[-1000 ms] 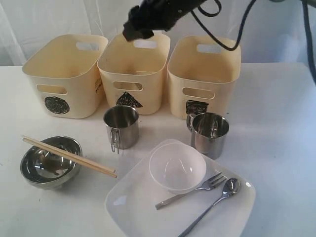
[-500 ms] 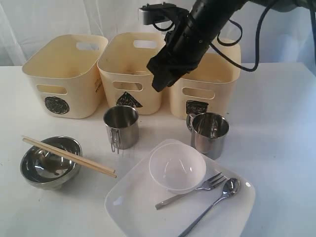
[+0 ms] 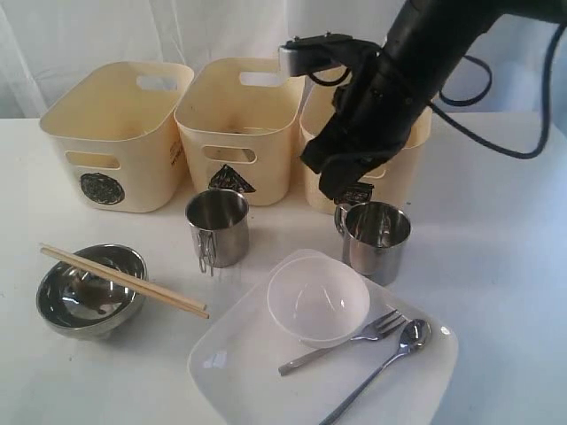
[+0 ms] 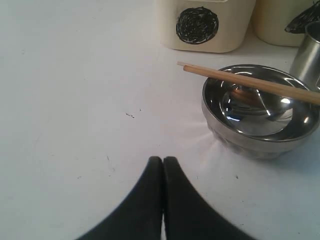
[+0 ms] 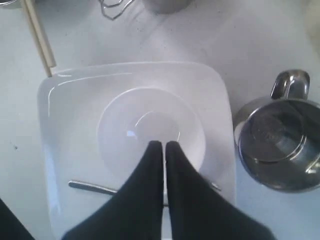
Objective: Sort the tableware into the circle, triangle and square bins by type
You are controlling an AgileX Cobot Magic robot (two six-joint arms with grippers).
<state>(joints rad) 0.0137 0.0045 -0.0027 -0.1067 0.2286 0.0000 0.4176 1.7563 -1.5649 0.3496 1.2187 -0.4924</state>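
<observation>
Two steel mugs (image 3: 218,227) (image 3: 376,239) stand in front of the bins. Wooden chopsticks (image 3: 124,280) lie across the steel bowl (image 3: 89,292) at the left. The clear plastic bowl (image 3: 317,301), a fork (image 3: 376,328) and a spoon (image 3: 403,341) rest on the white plate (image 3: 239,372). No knife shows. My right gripper (image 3: 341,181) hangs shut and empty before the square bin (image 3: 319,111); its wrist view puts the gripper (image 5: 163,144) above the clear bowl (image 5: 150,132). The left gripper (image 4: 163,159) is shut over bare table near the steel bowl (image 4: 260,110).
The circle bin (image 3: 115,133) and the triangle bin (image 3: 239,124) stand in a row with the square bin at the back of the white table. The right arm's black cable loops to the right of the square bin.
The right arm has swung from above the triangle bin rightward and down, to in front of the square bin. The tableware has not moved.
</observation>
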